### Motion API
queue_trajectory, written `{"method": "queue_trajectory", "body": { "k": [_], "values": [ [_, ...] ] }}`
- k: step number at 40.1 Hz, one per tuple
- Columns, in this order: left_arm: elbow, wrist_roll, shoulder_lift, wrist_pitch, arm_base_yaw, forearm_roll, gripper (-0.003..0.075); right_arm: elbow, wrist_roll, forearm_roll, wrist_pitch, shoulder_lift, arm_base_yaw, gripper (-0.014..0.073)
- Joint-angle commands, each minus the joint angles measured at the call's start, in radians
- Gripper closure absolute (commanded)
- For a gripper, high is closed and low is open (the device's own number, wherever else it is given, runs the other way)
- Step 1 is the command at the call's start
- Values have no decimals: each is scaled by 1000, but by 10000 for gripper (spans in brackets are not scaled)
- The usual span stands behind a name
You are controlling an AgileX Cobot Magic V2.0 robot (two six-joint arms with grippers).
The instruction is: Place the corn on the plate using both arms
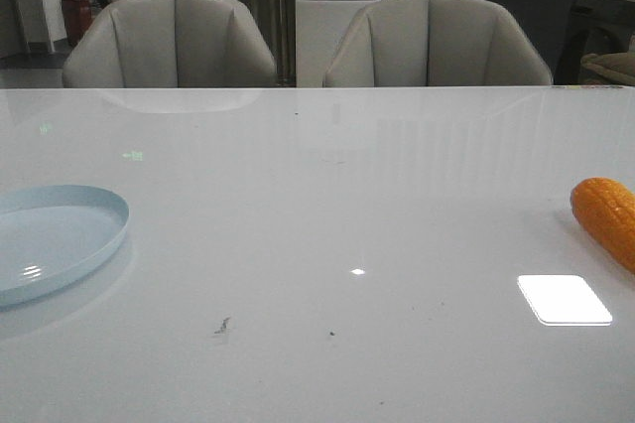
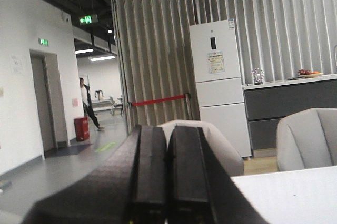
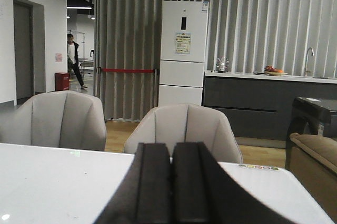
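The orange-yellow corn (image 1: 607,218) lies on the white table at the far right, partly cut off by the front view's edge. The pale blue plate (image 1: 60,234) sits at the far left, also partly cut off. Neither gripper shows in the front view. In the left wrist view my left gripper (image 2: 168,132) is shut with its black fingers pressed together, empty, pointing over the table's edge toward the room. In the right wrist view my right gripper (image 3: 171,148) is shut and empty, pointing across the table toward the chairs. Corn and plate are out of both wrist views.
Two grey chairs (image 1: 174,41) (image 1: 437,41) stand behind the table's far edge. A flat white square piece lies on the table near the corn. A white fridge (image 3: 181,50) and a dark counter stand in the room behind.
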Motion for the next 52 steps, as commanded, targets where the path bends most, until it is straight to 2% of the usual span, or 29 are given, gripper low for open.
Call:
{"method": "queue_trajectory", "body": {
  "k": [1, 5, 8, 11, 19, 24, 28, 32, 35, 37, 40, 43, 47, 52],
  "values": [
    [-116, -11, 81, -9, -4, 26, 631, -151, 5, -8, 50, 92, -1, 542],
    [-205, -11, 181, 34, -4, 26, 631, -249, 5, -8, 98, 233, -1, 542],
    [-252, -11, 292, 94, -4, 26, 631, -276, 5, -8, 91, 353, -1, 542],
    [-256, -11, 389, 97, -4, 26, 631, -279, 4, -8, 64, 463, -1, 542],
    [-256, -11, 642, -68, -4, 26, 631, -279, 4, -8, -95, 723, -1, 542],
    [-256, -11, 767, -116, -4, 26, 631, -279, 4, -8, -173, 829, -1, 540],
    [-256, -11, 845, -116, -4, 26, 631, -279, 4, -8, -171, 890, -1, 478],
    [-256, -11, 904, -116, -4, 26, 629, -279, 4, -8, -165, 931, -1, 319],
    [-256, -11, 930, -116, -4, 24, 583, -279, 4, -8, -162, 945, -1, 190],
    [-256, -11, 937, -120, -4, 24, 524, -279, 4, -8, -154, 950, -1, 146],
    [-256, -11, 946, -127, -4, 24, 437, -279, 4, -8, -134, 953, -1, 138],
    [-256, -11, 946, -129, -4, 24, 391, -279, 4, -8, -121, 953, -1, 138],
    [-256, -11, 946, -131, -4, 24, 350, -279, 4, -8, -120, 953, -1, 138],
    [-256, -11, 946, -128, -4, -8, 344, -279, 4, -8, -120, 953, -1, 138]
  ]
}}
